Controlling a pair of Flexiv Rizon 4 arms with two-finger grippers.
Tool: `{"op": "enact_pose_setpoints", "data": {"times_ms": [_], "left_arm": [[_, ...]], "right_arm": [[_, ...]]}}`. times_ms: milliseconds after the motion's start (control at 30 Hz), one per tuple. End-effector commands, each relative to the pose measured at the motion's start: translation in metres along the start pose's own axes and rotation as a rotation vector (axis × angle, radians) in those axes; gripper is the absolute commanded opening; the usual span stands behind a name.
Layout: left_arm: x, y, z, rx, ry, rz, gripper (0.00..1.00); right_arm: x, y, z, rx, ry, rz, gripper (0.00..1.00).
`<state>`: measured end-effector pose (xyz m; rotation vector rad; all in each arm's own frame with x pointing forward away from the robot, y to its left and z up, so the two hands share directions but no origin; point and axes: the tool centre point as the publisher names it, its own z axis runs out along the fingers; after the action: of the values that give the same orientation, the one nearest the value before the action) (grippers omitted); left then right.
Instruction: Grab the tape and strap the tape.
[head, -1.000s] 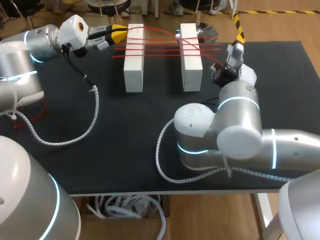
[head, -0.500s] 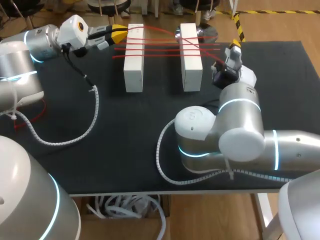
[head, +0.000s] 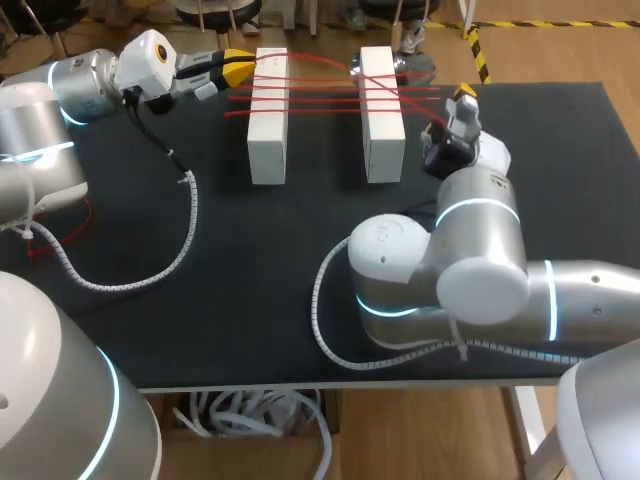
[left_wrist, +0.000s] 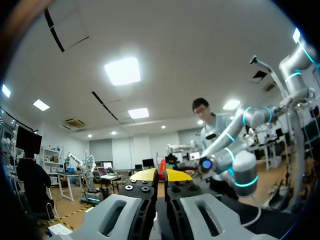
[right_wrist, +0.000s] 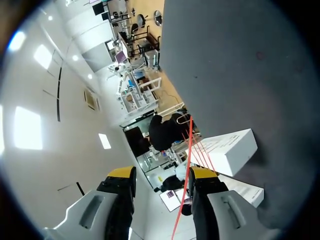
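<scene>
Two white blocks (head: 268, 115) (head: 381, 112) stand side by side at the back of the black table, with several strands of red tape (head: 325, 92) stretched across them. At the back left, my left gripper (head: 238, 67) is shut on the tape's end; the left wrist view shows the red tape (left_wrist: 162, 170) pinched between the yellow tips of the left gripper (left_wrist: 163, 175). Just right of the right block sits my right gripper (head: 463, 95). In its wrist view the right gripper (right_wrist: 162, 174) is open, and a tape strand (right_wrist: 187, 160) runs between its fingers, close against one fingertip (right_wrist: 202, 173). The near block (right_wrist: 230, 150) lies ahead.
A white coiled cable (head: 185, 230) trails from the left arm across the table's left half. Another coiled cable (head: 320, 300) loops by the right arm's base near the front edge. A loose red strand (head: 60, 215) lies at the far left.
My right gripper has shifted slightly left toward the blocks and its fingers have narrowed around the strand. The left arm and the blocks have stayed still.
</scene>
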<state>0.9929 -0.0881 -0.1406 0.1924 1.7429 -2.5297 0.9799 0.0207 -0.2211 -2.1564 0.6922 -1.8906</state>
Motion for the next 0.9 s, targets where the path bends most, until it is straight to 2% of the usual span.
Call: {"op": "enact_pose_setpoints", "data": {"times_ms": [33, 233, 433, 667, 900], "left_arm": [[-0.001, 0.001, -0.001, 0.002, 0.003, -0.001, 0.00], [-0.001, 0.001, -0.001, 0.002, 0.003, -0.001, 0.00], [-0.001, 0.001, -0.001, 0.002, 0.003, -0.001, 0.00], [-0.001, 0.001, -0.001, 0.002, 0.003, -0.001, 0.00], [-0.001, 0.001, -0.001, 0.002, 0.003, -0.001, 0.00]], "right_arm": [[-0.001, -0.001, -0.004, -0.001, -0.009, -0.009, 0.44], [-0.003, -0.001, -0.007, 0.002, -0.016, -0.019, 0.41], [-0.004, -0.002, -0.005, 0.000, -0.016, -0.022, 0.31], [-0.005, -0.004, 0.004, -0.020, -0.004, -0.023, 0.34], [-0.005, -0.006, 0.006, -0.020, 0.006, -0.024, 0.31]]}}
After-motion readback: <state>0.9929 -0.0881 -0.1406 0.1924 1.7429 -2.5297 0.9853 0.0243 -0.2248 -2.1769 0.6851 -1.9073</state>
